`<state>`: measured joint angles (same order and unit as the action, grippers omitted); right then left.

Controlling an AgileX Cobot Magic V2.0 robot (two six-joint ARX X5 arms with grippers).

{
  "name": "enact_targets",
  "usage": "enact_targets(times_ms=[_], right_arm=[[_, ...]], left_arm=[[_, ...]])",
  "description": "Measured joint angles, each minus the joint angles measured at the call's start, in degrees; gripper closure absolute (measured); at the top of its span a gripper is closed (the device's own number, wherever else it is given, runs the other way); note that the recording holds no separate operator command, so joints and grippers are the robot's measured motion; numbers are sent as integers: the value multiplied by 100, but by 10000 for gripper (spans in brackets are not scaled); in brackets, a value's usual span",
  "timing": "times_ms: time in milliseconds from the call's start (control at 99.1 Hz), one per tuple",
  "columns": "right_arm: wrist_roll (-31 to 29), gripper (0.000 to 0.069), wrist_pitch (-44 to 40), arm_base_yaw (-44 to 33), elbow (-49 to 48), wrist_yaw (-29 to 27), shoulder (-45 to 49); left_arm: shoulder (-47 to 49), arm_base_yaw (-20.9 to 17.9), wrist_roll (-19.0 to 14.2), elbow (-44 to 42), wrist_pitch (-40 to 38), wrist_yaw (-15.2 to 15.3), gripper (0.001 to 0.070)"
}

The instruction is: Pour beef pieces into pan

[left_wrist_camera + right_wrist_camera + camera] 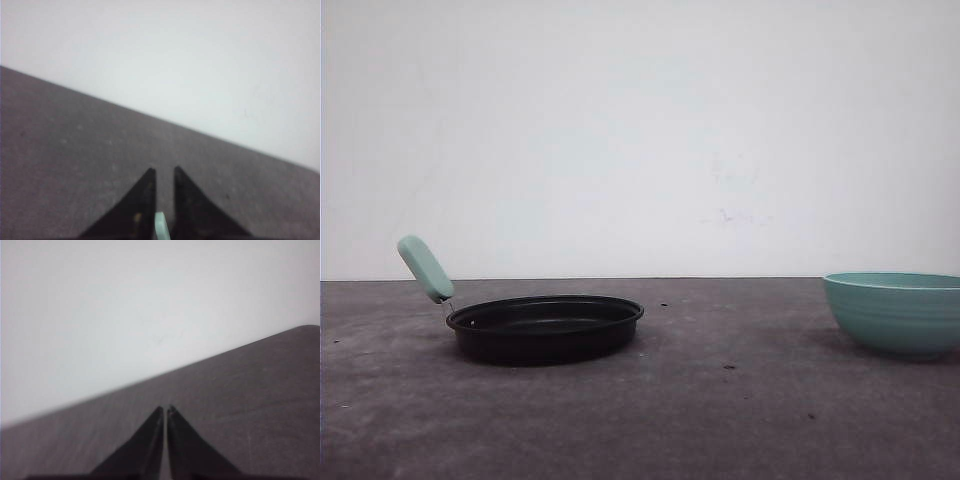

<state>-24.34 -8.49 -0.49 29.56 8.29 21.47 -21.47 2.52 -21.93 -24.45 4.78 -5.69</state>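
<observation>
— Bare counter (720,420) fills your foreground; what is beyond it?

— Your pan (548,330) sits toward the counter's left edge, its mint handle (424,268) angled up at the left. A teal bowl (900,315) stands at the right edge, well apart.

— And the beef pieces?

— You cannot tell; the bowl's wall hides its inside.

— How will it handle?

— Judge the bowl stiff, smooth and probably slippery. Pinch its rim firmly and tip slowly, since light bits may scatter.

— Grippers?

— Your left gripper (164,170) has a narrow gap with a pale mint sliver (160,226) in it; whether it clamps that, you cannot tell. Your right gripper (166,408) is pinched together, empty.

— Any labels?

— No readable writing.
</observation>
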Motion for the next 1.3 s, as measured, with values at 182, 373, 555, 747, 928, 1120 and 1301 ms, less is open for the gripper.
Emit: enact_targets(times_ms=[182,373,555,747,928,1120,1301], right_arm=[[614,291,-527,44,544,273,723],[785,213,-599,149,544,511,826],[807,209,-511,170,544,518,826],[807,209,-448,170,544,514,826],[807,209,-448,170,544,511,826],[807,209,-431,170,544,505,868],[807,209,-431,170,544,505,903]], left_arm=[[-807,50,125,-275,-26,-345,179],[-1440,382,129,-275,-4,-625,123],[-2417,785,111,-275,-192,-634,120],[-3652,962,107,-278,-1019,-625,120],[-4686,960,90,-278,-2103,-608,120],[-5582,960,87,-295,-2798,-605,120],[-6013,938,87,-378,-3377,-603,272]])
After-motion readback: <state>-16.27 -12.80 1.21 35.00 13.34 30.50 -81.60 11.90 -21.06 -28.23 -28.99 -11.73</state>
